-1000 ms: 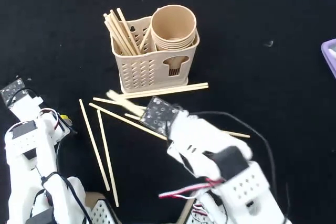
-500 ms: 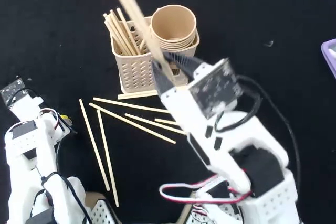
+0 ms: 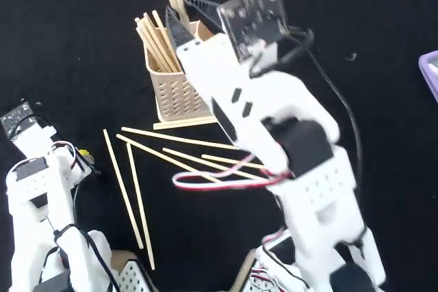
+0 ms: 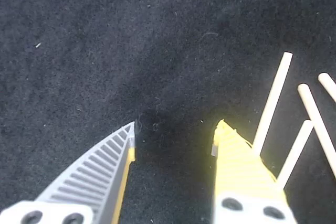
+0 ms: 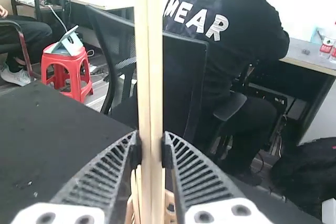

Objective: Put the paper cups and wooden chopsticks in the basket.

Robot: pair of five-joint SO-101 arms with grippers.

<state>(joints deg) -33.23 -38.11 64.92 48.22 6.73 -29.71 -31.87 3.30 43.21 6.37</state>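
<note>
The black tabletop point(image 3: 383, 135) carries everything. The right arm point(image 3: 274, 121) stretches over the basket point(image 3: 174, 94) and covers its right part. The left arm point(image 3: 37, 189) sits low at the near edge. The basket stands upright at the far side, with a bundle point(image 3: 154, 42) of chopsticks leaning in it. Loose chopsticks point(image 3: 171, 158) lie scattered on the tabletop in front of it. The right jaws are clamped on a pair point(image 5: 148, 51) of sticks, held upright above the basket. The left jaws stand apart just above the tabletop, near some stick ends point(image 4: 270, 103).
</note>
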